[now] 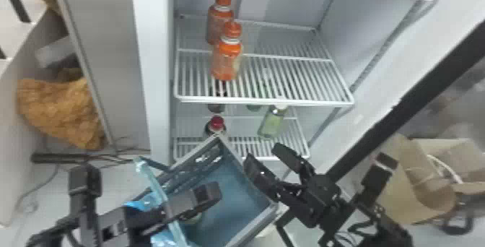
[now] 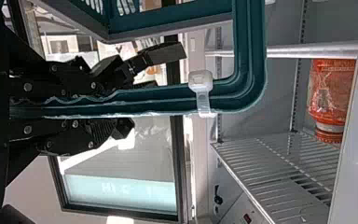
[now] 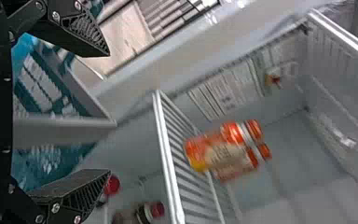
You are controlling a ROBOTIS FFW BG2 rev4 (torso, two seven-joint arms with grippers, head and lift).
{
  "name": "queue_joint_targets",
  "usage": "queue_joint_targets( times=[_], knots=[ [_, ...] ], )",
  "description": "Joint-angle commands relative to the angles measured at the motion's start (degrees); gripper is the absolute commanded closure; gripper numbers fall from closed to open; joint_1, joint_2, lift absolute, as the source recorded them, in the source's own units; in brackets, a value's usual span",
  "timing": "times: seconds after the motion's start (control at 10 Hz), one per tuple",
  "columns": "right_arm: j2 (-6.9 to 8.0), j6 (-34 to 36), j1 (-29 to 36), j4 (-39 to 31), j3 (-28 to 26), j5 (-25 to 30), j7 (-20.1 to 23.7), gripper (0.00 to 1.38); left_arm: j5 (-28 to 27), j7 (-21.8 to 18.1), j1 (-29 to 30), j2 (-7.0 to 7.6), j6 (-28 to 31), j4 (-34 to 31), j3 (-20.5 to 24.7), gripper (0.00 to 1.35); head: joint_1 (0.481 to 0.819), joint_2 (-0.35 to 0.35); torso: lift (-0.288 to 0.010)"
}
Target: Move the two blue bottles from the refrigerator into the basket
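My left gripper (image 1: 196, 200) is over the basket (image 1: 249, 224) at the bottom of the head view. In the left wrist view, the left gripper (image 2: 114, 100) is shut on the teal basket handle (image 2: 247, 56). Near the basket's right corner, before the refrigerator, my right gripper (image 1: 265, 155) stands open. The right gripper (image 3: 109, 113) has nothing between its spread fingers in the right wrist view, where the basket rim (image 3: 65, 125) passes behind them. Bright blue patches (image 1: 139, 204) show beside the handle; what they are I cannot tell.
Two orange bottles (image 1: 226, 60) stand on the refrigerator's wire shelf (image 1: 288, 102). Below are a green bottle (image 1: 271, 123) and a dark bottle with a red cap (image 1: 217, 122), close behind the basket's far corner. A brown paper bag (image 1: 400, 192) is at the right.
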Motion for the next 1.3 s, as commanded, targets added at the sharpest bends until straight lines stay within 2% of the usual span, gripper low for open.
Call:
queue_joint_targets(
  times=[0.0, 0.1, 0.5, 0.9, 1.2],
  knots=[
    [1.04, -10.2, 2.3, 4.7, -2.1, 0.0, 0.1, 0.18, 0.0, 0.0, 0.2, -0.09, 0.0, 0.0, 0.0, 1.2, 0.695, -0.302, -0.01],
    [1.4, -13.3, 3.7, 6.1, -3.4, 0.1, 0.1, 0.18, 0.1, 0.1, 0.5, -0.09, 0.0, 0.0, 0.1, 1.2, 0.695, -0.348, -0.01],
    [2.19, -22.3, 9.6, 8.8, -6.6, 2.0, 0.3, 0.18, 0.2, 0.1, 1.0, -0.35, 0.0, 0.0, 0.2, 1.2, 0.695, -0.35, -0.01],
    [4.82, -27.5, 15.0, 5.8, -10.2, 3.6, 0.0, 0.18, 0.3, 0.1, 1.6, -0.44, 0.0, 0.0, 0.4, 1.2, 0.695, -0.35, -0.01],
    [5.97, -30.8, 16.8, 5.7, -11.7, 4.8, -0.3, 0.18, 0.2, 0.2, 1.7, -0.44, 0.1, 0.0, 0.6, 1.2, 0.695, -0.35, -0.01]
  ],
)
